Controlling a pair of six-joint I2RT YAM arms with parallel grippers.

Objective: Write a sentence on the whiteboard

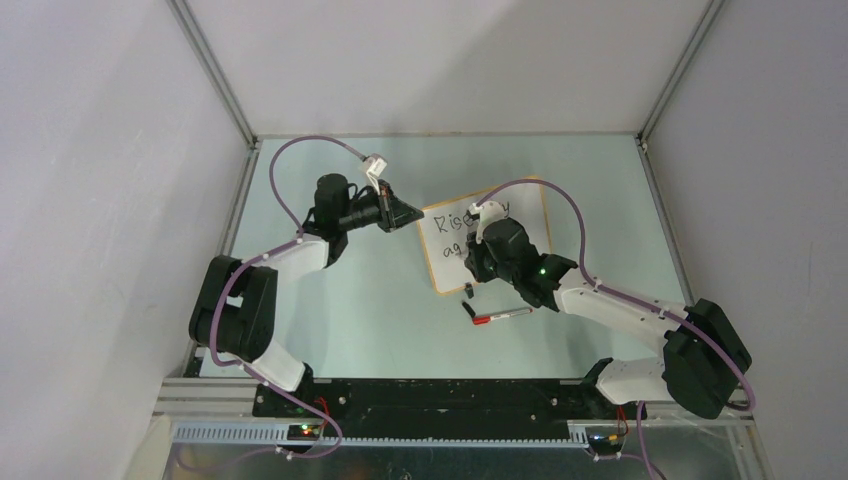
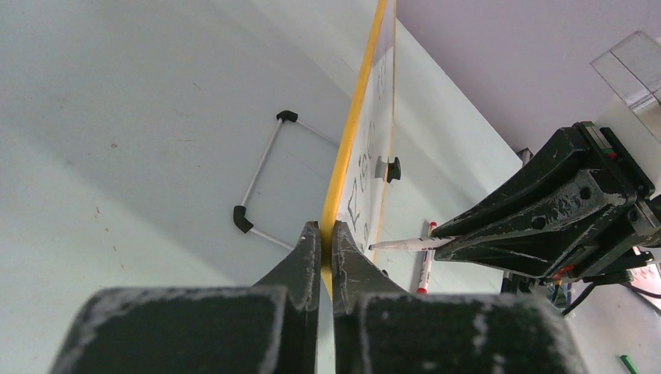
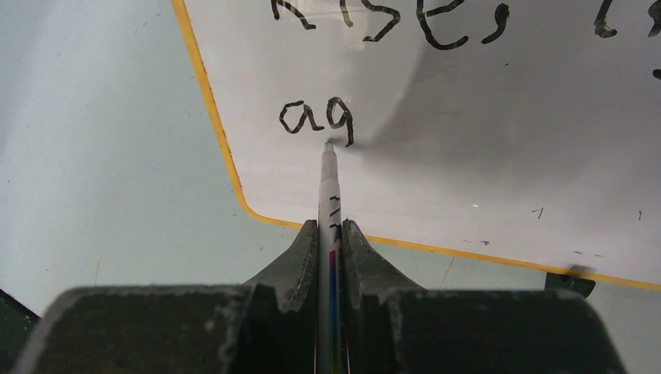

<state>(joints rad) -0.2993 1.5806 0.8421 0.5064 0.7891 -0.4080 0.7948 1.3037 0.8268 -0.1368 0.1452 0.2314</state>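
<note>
Left end effector point(image 2: 327, 232) clenched on the edge of the whiteboard point(image 2: 374, 117); right end effector point(image 3: 330, 234) grasps a marker point(image 3: 329, 178), tip touching the sentence point(image 3: 316, 118) just ahead.

The pale green table point(image 1: 340, 320) carries the whiteboard point(image 1: 530, 228) and, near its front edge, one marker point(image 1: 503, 316) (red at one end)

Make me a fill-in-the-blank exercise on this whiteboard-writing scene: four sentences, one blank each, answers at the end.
1. The left gripper pinches the ____ by its frame.
2. The right gripper is shut on a ____.
3. The sentence's lower line so far reads ____.
4. A spare pen lies flat on the ____.
Missing words: whiteboard; marker; ag; table.
</note>
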